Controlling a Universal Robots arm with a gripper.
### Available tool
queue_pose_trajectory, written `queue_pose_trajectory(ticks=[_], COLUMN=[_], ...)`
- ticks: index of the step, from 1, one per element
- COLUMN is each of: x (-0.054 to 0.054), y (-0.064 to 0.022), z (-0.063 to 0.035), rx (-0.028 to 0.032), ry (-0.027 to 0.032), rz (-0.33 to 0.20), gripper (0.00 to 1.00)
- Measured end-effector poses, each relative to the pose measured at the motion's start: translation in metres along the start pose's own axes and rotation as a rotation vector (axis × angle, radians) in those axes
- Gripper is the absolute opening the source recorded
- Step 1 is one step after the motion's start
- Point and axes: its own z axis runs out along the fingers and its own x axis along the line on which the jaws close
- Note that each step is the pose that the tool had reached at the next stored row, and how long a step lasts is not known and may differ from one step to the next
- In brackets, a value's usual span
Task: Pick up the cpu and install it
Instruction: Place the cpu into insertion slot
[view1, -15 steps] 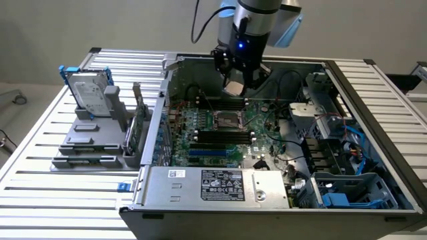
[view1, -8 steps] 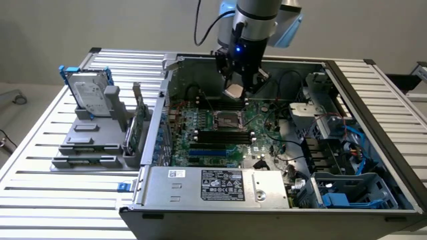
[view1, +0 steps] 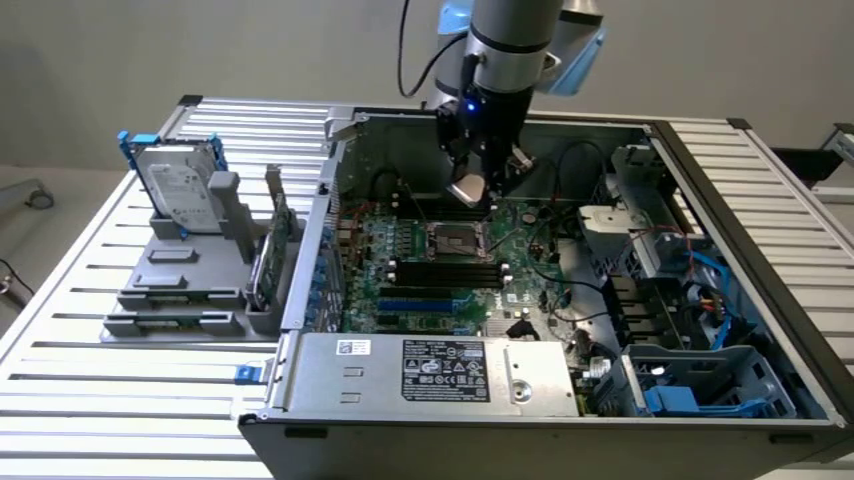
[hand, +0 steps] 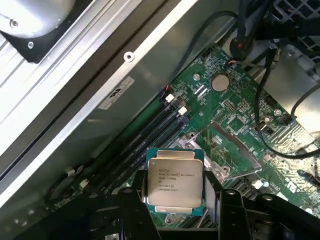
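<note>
Print on three things, all too small to read.
Dark lines of type cover the flat square silvery cpu (hand: 174, 181); a black-and-white label (view1: 445, 370) sits on the grey metal power-supply box (view1: 334, 385); a white sticker (hand: 116, 93) marks the grey chassis wall (hand: 75, 125).

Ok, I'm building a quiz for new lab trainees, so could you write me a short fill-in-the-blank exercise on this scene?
1. The gripper holds the cpu over the ____ circuit board inside the open computer case.
2. The cpu is not yet seated in the board's dark, metal-framed ____.
3. The hard drive stands upright in a gray holder at the exterior view's ____.

Missing words: green; socket; left.
</note>
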Motion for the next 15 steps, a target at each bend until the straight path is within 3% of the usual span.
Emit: queue_pose_trajectory(ticks=[15], x=[-0.003], y=[-0.0017], z=[0.0205], rx=[-0.0334], ry=[-0.0222], rz=[0.27], gripper=[0.55])
